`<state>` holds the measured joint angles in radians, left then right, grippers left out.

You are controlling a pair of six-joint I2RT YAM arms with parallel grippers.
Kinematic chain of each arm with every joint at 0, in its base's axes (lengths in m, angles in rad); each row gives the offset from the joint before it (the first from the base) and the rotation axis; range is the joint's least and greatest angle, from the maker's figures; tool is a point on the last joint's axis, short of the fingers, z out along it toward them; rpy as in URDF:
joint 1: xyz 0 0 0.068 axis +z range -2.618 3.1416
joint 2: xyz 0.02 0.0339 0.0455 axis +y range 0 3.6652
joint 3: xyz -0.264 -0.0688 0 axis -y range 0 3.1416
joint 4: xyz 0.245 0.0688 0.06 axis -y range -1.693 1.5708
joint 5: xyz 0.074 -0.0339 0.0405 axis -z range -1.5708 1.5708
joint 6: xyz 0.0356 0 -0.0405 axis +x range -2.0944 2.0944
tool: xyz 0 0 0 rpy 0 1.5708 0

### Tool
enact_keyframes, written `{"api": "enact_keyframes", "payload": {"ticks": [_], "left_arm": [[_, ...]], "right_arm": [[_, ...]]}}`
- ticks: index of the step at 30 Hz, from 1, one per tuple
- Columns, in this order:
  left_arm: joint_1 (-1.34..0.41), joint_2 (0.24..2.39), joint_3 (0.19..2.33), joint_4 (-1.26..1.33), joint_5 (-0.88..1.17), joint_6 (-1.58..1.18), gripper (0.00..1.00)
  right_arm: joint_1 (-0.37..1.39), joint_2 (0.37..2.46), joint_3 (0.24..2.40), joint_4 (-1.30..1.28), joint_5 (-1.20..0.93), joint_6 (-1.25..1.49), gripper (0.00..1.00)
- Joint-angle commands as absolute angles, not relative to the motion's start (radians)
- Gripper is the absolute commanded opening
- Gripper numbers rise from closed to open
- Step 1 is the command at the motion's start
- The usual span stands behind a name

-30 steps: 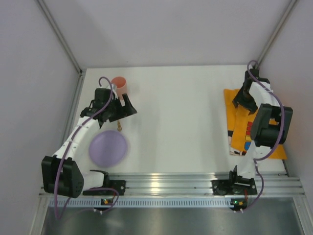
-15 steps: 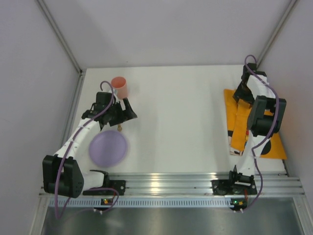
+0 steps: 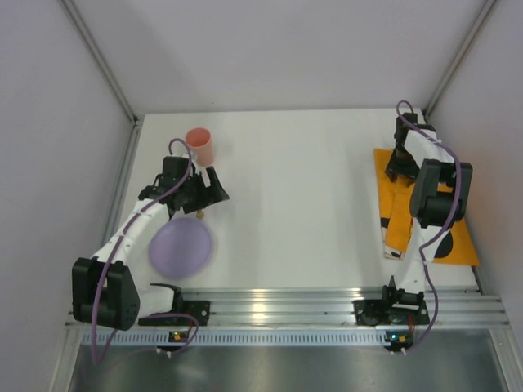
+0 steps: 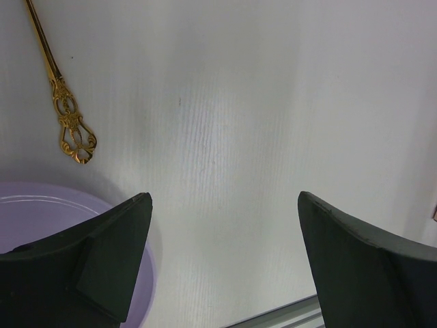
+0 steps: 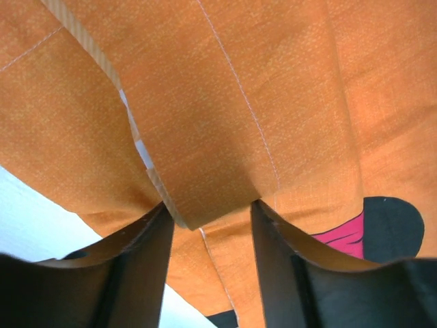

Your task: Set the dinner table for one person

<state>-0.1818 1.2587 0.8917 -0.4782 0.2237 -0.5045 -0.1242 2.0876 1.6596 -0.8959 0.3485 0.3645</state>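
The dinner table (image 3: 302,188) is a white tabletop with aluminium rails. My left gripper (image 3: 206,191) is open and empty above it, between a pink cup (image 3: 200,145) and a purple plate (image 3: 181,247). In the left wrist view my left gripper (image 4: 225,198) hovers over bare table, with the ornate handle of a gold utensil (image 4: 68,123) at upper left and the plate (image 4: 41,219) at lower left. My right gripper (image 3: 399,170) is at the far left corner of the folded orange placemat (image 3: 425,220). In the right wrist view my right gripper (image 5: 208,208) is closing around a raised fold of the placemat (image 5: 218,123).
The gold utensil (image 3: 198,214) lies between the left gripper and the plate. The aluminium rail (image 3: 278,304) runs along the near edge, and grey walls close in the left, far and right sides. The placemat lies near the right edge.
The left gripper has slid a little toward the plate. The right arm has swung its elbow toward the far side, and its gripper has shifted slightly left on the placemat corner.
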Motion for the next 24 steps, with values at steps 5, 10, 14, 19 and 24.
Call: {"api": "enact_keyframes", "payload": {"ticks": [5, 10, 14, 19, 24], "left_arm": [[-0.198, 1.226, 0.882, -0.440, 0.206, -0.518, 0.93], [-0.202, 1.229, 0.882, -0.445, 0.206, -0.515, 0.93], [-0.207, 1.230, 0.893, -0.448, 0.206, -0.512, 0.93], [-0.212, 1.232, 0.917, -0.457, 0.202, -0.509, 0.93], [-0.213, 1.232, 0.933, -0.462, 0.204, -0.509, 0.93]], "right_arm": [[-0.115, 2.037, 1.683, -0.877, 0.426, 0.350, 0.35], [-0.117, 2.059, 1.713, -0.890, 0.428, 0.345, 0.06], [-0.112, 2.057, 1.724, -0.897, 0.414, 0.342, 0.00], [-0.040, 1.952, 1.700, -0.951, 0.326, 0.397, 0.00], [0.141, 1.804, 1.646, -0.977, 0.132, 0.544, 0.00]]}}
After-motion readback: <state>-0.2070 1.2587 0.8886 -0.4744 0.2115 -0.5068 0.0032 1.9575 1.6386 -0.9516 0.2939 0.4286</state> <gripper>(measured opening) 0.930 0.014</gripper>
